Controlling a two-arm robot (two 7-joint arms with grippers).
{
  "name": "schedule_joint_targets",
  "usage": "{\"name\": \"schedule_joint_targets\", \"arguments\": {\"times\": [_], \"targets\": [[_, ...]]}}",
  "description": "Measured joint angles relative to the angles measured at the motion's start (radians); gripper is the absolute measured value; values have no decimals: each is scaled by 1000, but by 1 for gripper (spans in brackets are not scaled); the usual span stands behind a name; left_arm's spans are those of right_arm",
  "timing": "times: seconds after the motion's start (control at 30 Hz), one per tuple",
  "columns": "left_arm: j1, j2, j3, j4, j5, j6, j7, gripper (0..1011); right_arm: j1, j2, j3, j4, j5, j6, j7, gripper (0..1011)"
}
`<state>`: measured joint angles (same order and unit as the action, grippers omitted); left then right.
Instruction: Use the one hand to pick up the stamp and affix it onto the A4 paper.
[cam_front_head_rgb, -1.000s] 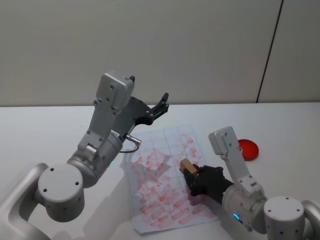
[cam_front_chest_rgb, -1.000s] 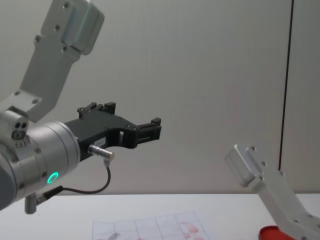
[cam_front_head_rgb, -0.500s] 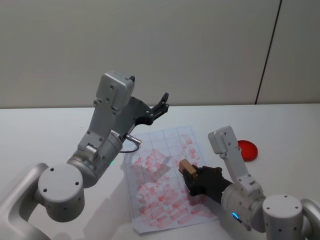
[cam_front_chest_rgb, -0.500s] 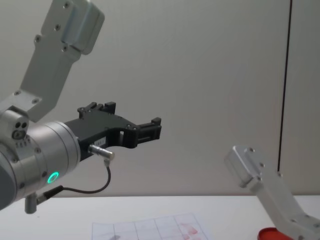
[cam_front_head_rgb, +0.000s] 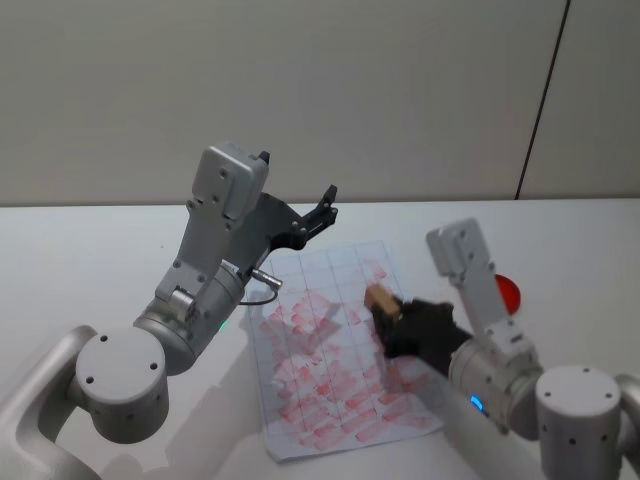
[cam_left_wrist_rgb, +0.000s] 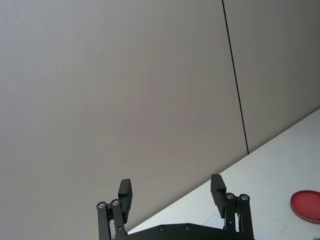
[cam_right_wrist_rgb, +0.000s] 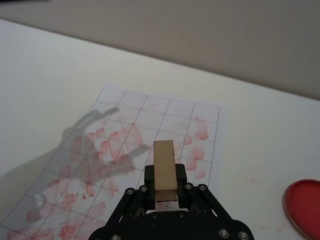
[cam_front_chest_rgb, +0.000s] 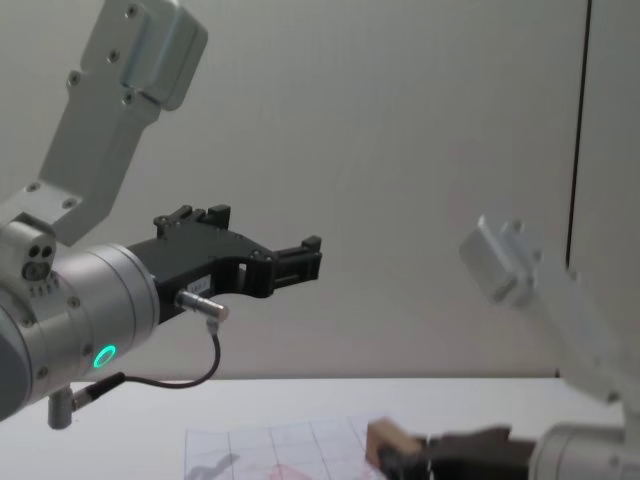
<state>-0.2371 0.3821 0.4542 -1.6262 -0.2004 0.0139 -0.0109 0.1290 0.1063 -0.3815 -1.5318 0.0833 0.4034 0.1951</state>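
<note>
Tabletop (cam_front_head_rgb: 80, 250) carries the smudged A4 paper (cam_front_head_rgb: 320, 400), a little in from its far edge. Near the paper's far-left corner hangs the left gripper (cam_left_wrist_rgb: 170, 187); its wrist view shows jaws wide and empty. Over the paper's right half is the right gripper (cam_right_wrist_rgb: 165, 176); its wrist view shows jaws clamped on the stamp (cam_right_wrist_rgb: 164, 165), which juts beyond them. The red ink pad (cam_front_head_rgb: 508, 292), right of the paper, is half hidden by the right arm in the head view.
</note>
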Motion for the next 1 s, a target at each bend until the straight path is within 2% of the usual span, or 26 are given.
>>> {"name": "schedule_joint_targets", "arguments": {"times": [0.27, 0.5, 0.77, 1.0], "targets": [[0, 0, 0, 0, 0, 0, 0, 1001, -7, 12, 24, -91, 13, 16, -67, 219], [0, 0, 0, 0, 0, 0, 0, 1001, -17, 28, 50, -142, 30, 34, -124, 219], [0, 0, 0, 0, 0, 0, 0, 1001, -25, 47, 80, -150, 47, 55, -171, 219], [0, 0, 0, 0, 0, 0, 0, 1001, -26, 57, 100, -120, 60, 65, -194, 219]]}}
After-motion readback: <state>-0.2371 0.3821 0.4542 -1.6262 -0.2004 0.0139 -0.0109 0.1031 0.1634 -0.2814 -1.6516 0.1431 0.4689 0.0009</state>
